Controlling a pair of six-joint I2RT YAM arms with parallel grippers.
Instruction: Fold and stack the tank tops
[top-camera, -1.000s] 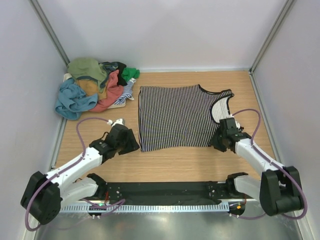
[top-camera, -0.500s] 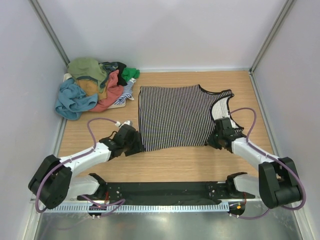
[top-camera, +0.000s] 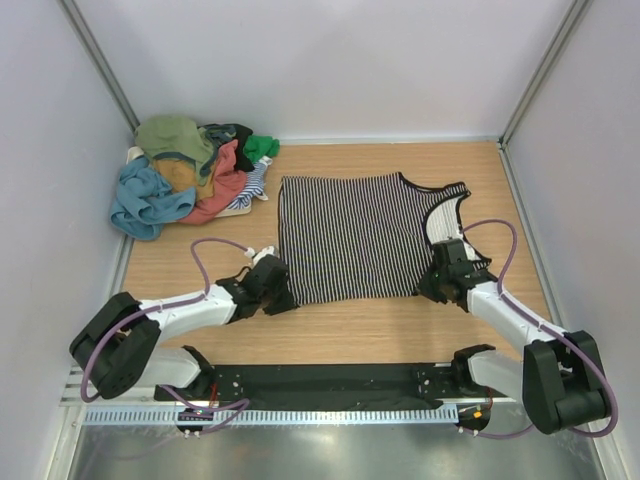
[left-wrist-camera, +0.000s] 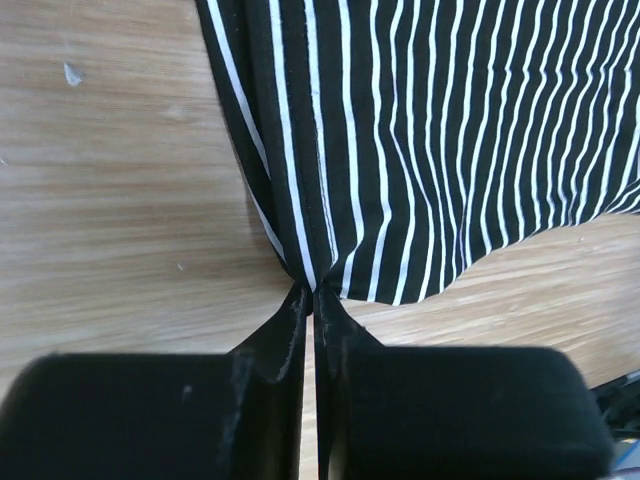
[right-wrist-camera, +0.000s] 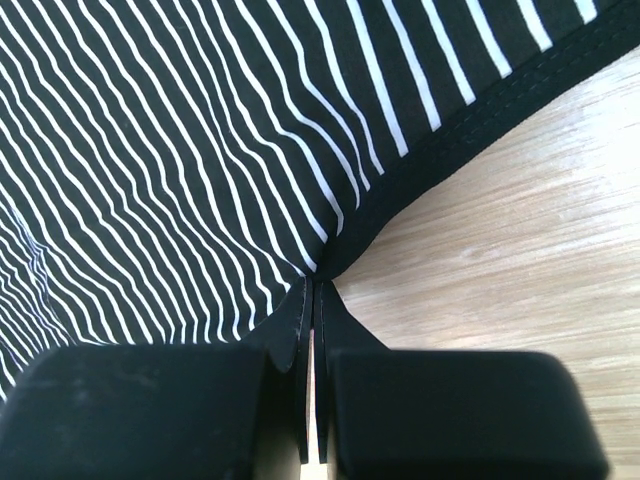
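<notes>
A black-and-white striped tank top (top-camera: 355, 235) lies spread flat on the wooden table, hem to the left, neck and straps to the right. My left gripper (top-camera: 284, 296) is shut on the near left corner of its hem (left-wrist-camera: 310, 285), the cloth bunching at the fingertips. My right gripper (top-camera: 432, 284) is shut on the near right edge of the same top (right-wrist-camera: 318, 278), beside the armhole. More tank tops (top-camera: 190, 175) in olive, teal-blue, coral, mustard and green lie heaped at the far left corner.
The heap sits against the left wall (top-camera: 60, 180). Bare wood (top-camera: 350, 330) runs between the striped top and the arms' base rail (top-camera: 320, 385). The right wall's frame (top-camera: 520, 190) stands close to the right arm.
The left arm moved in to the top's near left corner. The right gripper closed first on the near right edge, then the left closed on the hem corner.
</notes>
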